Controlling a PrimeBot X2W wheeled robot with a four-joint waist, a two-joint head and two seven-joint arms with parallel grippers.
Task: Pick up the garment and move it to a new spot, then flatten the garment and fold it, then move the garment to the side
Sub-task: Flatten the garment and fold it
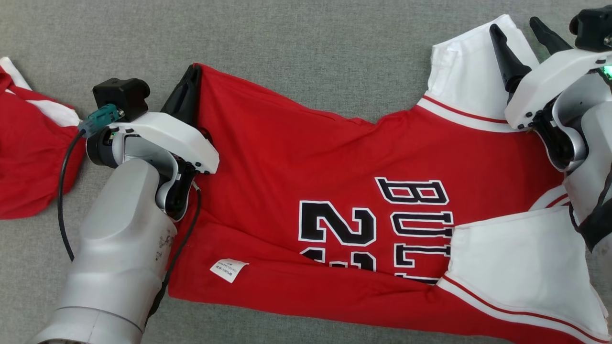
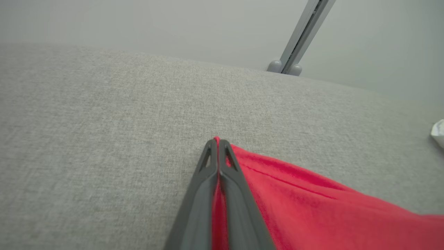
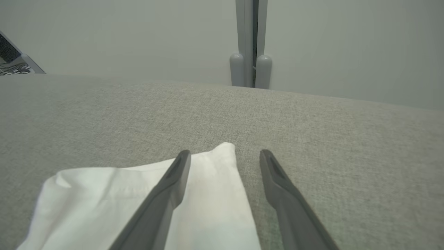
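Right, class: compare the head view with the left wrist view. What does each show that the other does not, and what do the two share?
Head view's extras: black print, a white label, the open right gripper and a second red garment at the left edge. Left wrist view's extra: a grey post beyond the table. Shared: the left gripper shut on a corner of the red jersey, which lies on the grey table.
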